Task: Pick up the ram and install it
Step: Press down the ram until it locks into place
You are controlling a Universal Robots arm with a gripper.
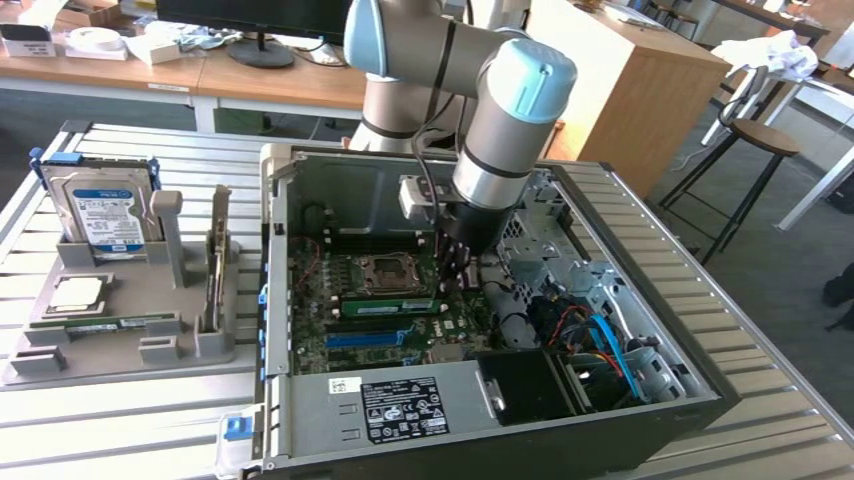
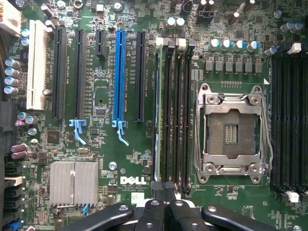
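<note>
In the exterior view, your arm reached down into the open computer case (image 1: 274, 200) at the centre of the frame. The gripper (image 1: 463, 285) sat low over the motherboard (image 1: 314, 345), just to the exterior view's right of the CPU socket (image 1: 387, 270). The ram (image 1: 387, 303) stood on edge in a slot just below that socket in the frame, with one end near the fingertips. At the exterior view's left, the grey holder (image 1: 40, 370) carried a hard drive (image 1: 100, 210), an upright card (image 1: 219, 255) and another thin green stick (image 1: 107, 323) lying flat.

In the wrist view, you saw the ram (image 2: 158, 120) edge-on in the black memory slot nearest the blue slot (image 2: 119, 77), between it and the CPU socket (image 2: 231, 127). The gripper (image 2: 166, 190) had its fingers pressed together, pinching nothing, over the end of those slots. You could not tell if it touched the stick.

Picking up and placing looked done to you. Full seating and the latches could not be confirmed.
</note>
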